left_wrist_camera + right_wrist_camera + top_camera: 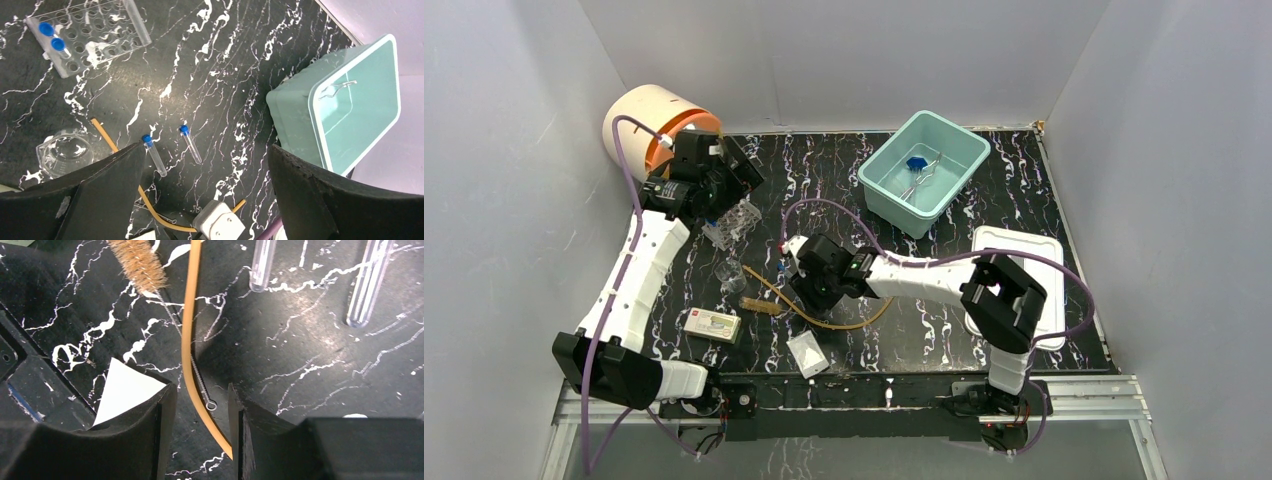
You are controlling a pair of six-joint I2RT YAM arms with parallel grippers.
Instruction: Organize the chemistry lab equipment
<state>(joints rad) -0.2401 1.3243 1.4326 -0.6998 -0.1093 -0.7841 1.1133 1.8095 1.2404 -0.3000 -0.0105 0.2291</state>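
Two items sit in your barely-open right tool (199, 395): tan rubber tube (191, 315), perhaps wire-handled bristle brush (140, 265) at eleven o'clock; closing could grab both.

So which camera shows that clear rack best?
The left wrist view: the clear rack fills its upper left corner, holes and two blue-capped tubes plain. The top view shows the clear rack small; the right wrist view misses it.
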